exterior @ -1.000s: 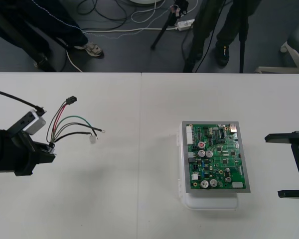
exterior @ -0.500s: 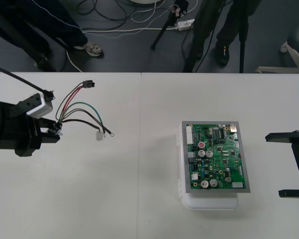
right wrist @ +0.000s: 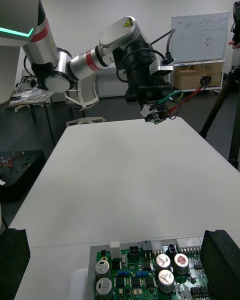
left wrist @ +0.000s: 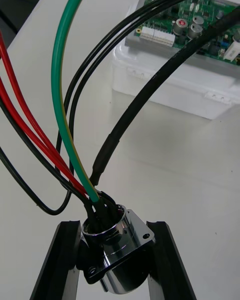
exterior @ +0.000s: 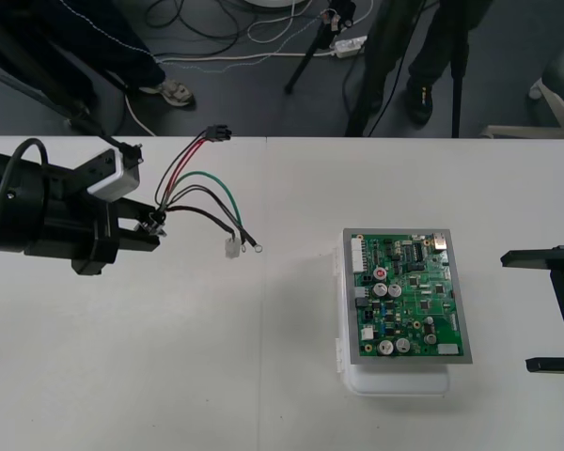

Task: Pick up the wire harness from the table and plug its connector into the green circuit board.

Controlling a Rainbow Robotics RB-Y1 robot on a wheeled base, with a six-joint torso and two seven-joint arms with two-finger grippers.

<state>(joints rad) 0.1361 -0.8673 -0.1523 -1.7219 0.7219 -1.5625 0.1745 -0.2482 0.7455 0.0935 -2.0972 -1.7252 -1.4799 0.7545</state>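
Wire harness (exterior: 202, 193), a bundle of thin red, black and green leads, hangs lifted over the table's (exterior: 263, 376) left half, near the far edge. The left gripper (exterior: 152, 225) is clamped on its round flanged metal socket (left wrist: 112, 250), one black finger (left wrist: 57, 260) pressed to each side of the shiny barrel.

The green circuit board (exterior: 404, 296) sits on its white plastic base (exterior: 395, 381) in the right half of the table, well apart from the harness. The right gripper (exterior: 522, 313) waits at the right edge, its fingers spread wide.

The step in hand looks like the carry toward the board. Since the grip is on the socket, the small black plug (exterior: 218, 134) swings free on its red leads. It would be wise to travel slowly and bring that plug within the right gripper's reach. The loose green and black leads should stay clear of the board's tall parts.

The long axis runs from the gripped socket to the plug, slanting toward the far edge and somewhat toward the board. The shorter leads fan rightward instead.
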